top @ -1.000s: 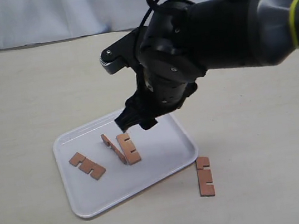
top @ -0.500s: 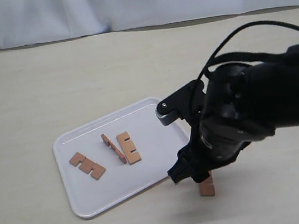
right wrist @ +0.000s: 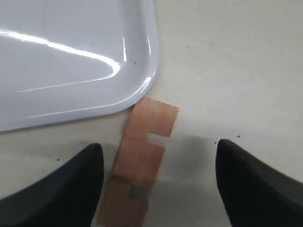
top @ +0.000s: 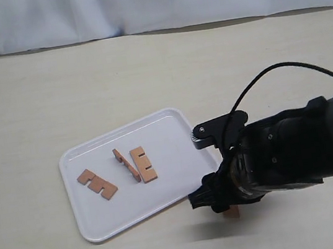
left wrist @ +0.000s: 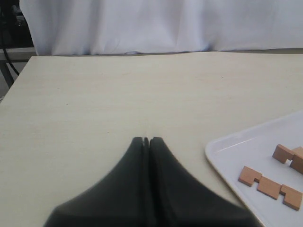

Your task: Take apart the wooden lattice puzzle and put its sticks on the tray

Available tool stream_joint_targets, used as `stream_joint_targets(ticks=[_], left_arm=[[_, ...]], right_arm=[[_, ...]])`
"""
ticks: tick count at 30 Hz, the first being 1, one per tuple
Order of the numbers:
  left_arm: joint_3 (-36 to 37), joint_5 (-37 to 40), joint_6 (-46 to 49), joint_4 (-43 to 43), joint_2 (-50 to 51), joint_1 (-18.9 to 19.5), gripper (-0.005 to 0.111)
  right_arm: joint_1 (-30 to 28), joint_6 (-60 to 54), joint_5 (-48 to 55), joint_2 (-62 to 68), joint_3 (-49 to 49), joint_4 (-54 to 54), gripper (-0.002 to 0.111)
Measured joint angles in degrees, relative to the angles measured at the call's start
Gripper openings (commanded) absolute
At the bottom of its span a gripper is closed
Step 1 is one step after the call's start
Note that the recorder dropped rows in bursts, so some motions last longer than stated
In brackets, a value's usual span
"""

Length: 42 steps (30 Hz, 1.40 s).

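Note:
The lattice puzzle is apart. Three reddish-brown notched sticks lie on the white tray (top: 172, 161): one at its left (top: 97, 183), two side by side in the middle (top: 125, 164) (top: 143, 164). A fourth stick (right wrist: 144, 156) lies flat on the table just off the tray's corner (right wrist: 142, 85). My right gripper (right wrist: 158, 144) hangs open low over it, one finger on each side, not touching it. In the exterior view the right arm (top: 284, 157) hides nearly all of that stick (top: 232, 212). My left gripper (left wrist: 146, 139) is shut and empty, away from the tray (left wrist: 227, 151).
A beige tabletop (top: 56, 97) spreads on all sides of the tray. A white curtain (top: 136, 4) hangs behind the far edge. The right arm's black cable (top: 284, 69) loops above it.
My right arm has swung from above the tray's middle to its near right corner and dropped low over the stick on the table. The sticks on the tray have not moved.

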<state>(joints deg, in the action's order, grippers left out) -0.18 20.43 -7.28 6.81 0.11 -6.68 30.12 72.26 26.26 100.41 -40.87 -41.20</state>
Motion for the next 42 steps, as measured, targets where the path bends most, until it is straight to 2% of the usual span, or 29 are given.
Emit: stream_joint_targets(ticks=[9,15,34,36,40,42], left_arm=[[0.0,0.0,0.0,0.0,0.0,0.0,0.0],[0.0,0.0,0.0,0.0,0.0,0.0,0.0],[0.0,0.0,0.0,0.0,0.0,0.0,0.0],[0.0,0.0,0.0,0.0,0.0,0.0,0.0],[0.0,0.0,0.0,0.0,0.0,0.0,0.0],[0.0,0.0,0.0,0.0,0.0,0.0,0.0]], right_arm=[[0.0,6.2,-3.4,1.7,0.0,-3.8,0.057],[0.0,9.2,-3.7,1.7,0.0,-4.3,0.043],[0.0,12.4,-2.8,3.4,-0.3,-6.4,0.043],[0.0,12.4,-3.2,3.5,-0.5,-6.6,0.036],[0.0,12.4,-4.1,3.8,-0.6,-7.3,0.004],[0.0,12.4,-4.2,3.8,-0.6,-7.8,0.004]])
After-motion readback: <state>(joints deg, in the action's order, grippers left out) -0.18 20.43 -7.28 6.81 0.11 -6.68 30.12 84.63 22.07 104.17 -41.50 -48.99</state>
